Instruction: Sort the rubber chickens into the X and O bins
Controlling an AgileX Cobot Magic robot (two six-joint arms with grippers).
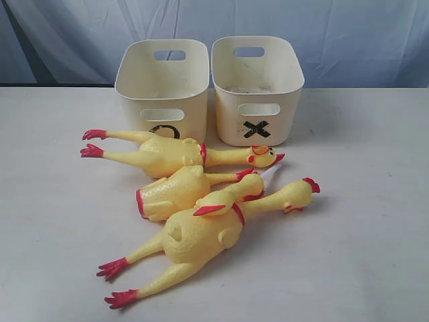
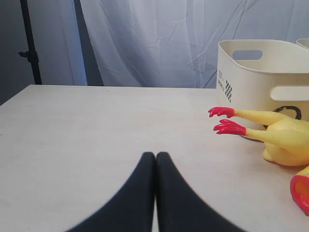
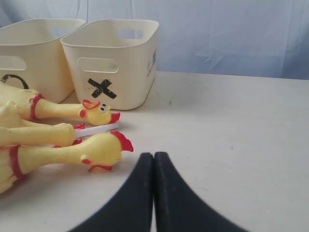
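Several rubber chickens lie in a heap on the table in front of the bins. One long chicken (image 1: pixel 167 153) lies at the back with its head (image 3: pixel 99 112) near the X bin (image 1: pixel 231 127). The other long one (image 1: pixel 201 238) lies in front. A headless chicken body and a loose head with its neck lie between and on top of them. The O bin (image 1: pixel 134 114) stands left of the X bin, and both look empty. My left gripper (image 2: pixel 155 155) is shut and empty, left of the red feet (image 2: pixel 227 121). My right gripper (image 3: pixel 153 155) is shut and empty beside the front chicken's head (image 3: pixel 104 147). Neither gripper shows in the exterior view.
A pale table (image 1: pixel 362 201) carries everything, with a blue-white curtain behind it. A white strip (image 3: pixel 96 129) lies under the chickens' necks. A dark stand (image 2: pixel 31 53) rises beyond the table's far left edge in the left wrist view.
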